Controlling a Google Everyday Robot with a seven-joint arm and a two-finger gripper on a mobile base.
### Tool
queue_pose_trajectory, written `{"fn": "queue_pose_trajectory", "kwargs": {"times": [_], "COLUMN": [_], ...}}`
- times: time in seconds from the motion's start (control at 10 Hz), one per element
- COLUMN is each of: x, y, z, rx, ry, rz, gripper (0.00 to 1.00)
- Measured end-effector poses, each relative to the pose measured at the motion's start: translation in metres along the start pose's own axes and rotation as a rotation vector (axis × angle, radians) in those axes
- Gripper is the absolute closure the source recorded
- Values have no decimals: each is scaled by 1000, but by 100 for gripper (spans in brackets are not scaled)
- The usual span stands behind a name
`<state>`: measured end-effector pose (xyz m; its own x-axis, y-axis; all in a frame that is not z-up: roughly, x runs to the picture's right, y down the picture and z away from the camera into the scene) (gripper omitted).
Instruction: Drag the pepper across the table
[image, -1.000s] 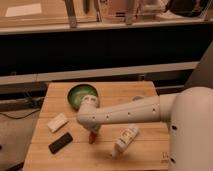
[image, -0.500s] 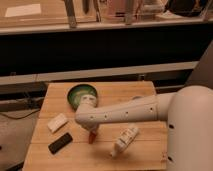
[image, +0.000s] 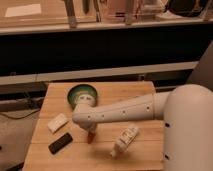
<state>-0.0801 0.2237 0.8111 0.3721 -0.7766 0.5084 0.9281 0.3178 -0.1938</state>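
Note:
The pepper (image: 90, 137) is a small red-orange piece, standing tilted on the light-wood table (image: 145, 95) left of centre. My gripper (image: 90, 131) reaches down from the white arm's end right onto the pepper's top. The arm covers most of the gripper. The pepper's lower tip touches the table top.
A green bowl (image: 82, 95) stands just behind the arm's end. A white packet (image: 57, 122) and a black rectangular block (image: 60, 143) lie to the left of the pepper. A white labelled bottle (image: 125, 140) lies to its right. My white arm crosses the table from the right.
The arm's end has edged slightly to the left. The pepper stays under the gripper at nearly the same spot. Nothing else has moved.

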Motion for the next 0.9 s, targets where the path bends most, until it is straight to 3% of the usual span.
{"fn": "queue_pose_trajectory", "kwargs": {"times": [0.9], "x": [0], "y": [-22], "z": [5], "rx": [2], "ry": [5], "rz": [-25], "gripper": [100]}}
